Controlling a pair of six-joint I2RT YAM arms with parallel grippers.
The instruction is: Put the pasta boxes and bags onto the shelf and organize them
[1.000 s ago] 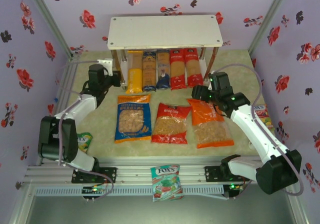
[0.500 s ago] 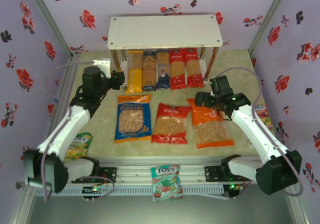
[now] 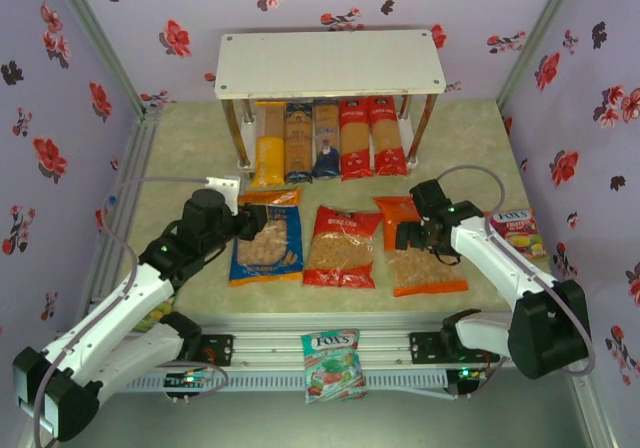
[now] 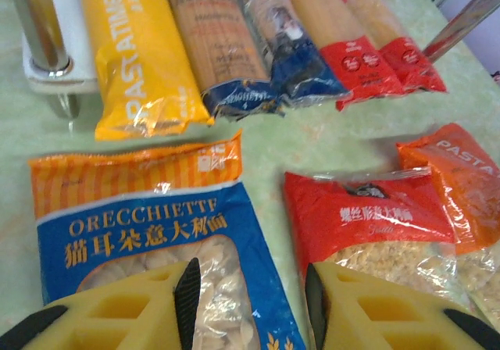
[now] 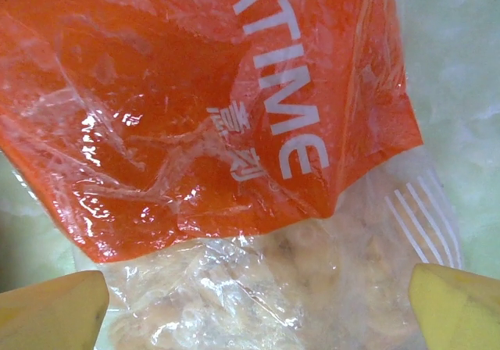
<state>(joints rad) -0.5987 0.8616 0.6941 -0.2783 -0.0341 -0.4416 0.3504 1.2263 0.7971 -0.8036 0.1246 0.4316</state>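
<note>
While over the orange bag (image 5: 234,131), right jaws wide, astride its edges.

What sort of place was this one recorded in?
Probably a staged lab cell mocking up a pantry: floral-print walls box in a small table edged by an aluminium rail, and spaghetti packs lie under a white shelf's top board.

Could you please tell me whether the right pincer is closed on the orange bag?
No, the right pincer is wide open over the orange bag, with its yellow tips far apart.
</note>
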